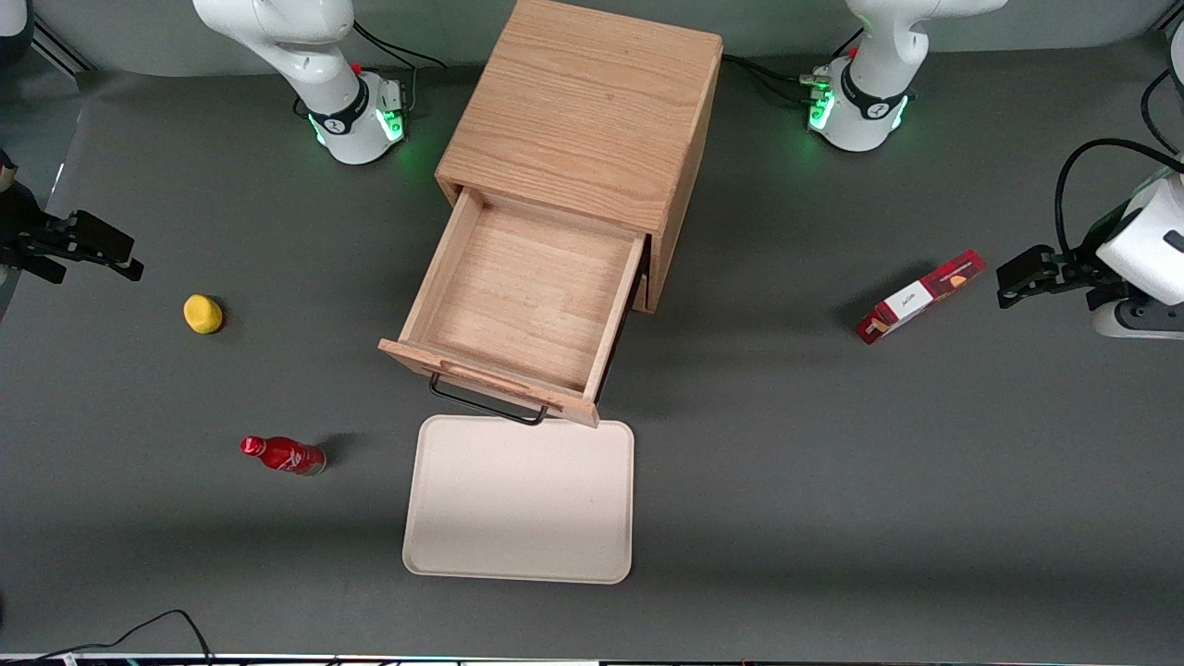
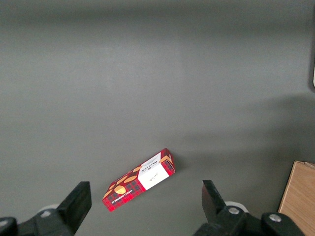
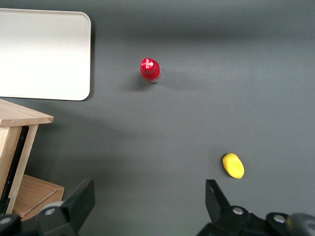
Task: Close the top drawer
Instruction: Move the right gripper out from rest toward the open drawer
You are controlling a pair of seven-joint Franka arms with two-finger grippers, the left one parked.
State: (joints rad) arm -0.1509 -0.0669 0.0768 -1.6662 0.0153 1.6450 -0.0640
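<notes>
Grey worktop (image 1: 832, 462) carries a wooden cabinet (image 1: 592, 111) whose top drawer (image 1: 527, 296) is pulled fully out. At the working arm's end, the end effector (image 1: 111, 254) is held spread and empty, near a lemon (image 1: 203, 314).

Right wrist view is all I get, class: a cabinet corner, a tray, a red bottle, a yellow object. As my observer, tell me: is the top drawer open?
Observer: Yes. The top drawer is pulled far out of the cabinet, and it is empty.
Operator: Where is my pincer relative to it?
Observer: The pincer, open, hovers toward the working arm's end of the table, well apart from the drawer.
Operator: Anything at the parked arm's end?
Observer: A red box lies flat there.
</notes>
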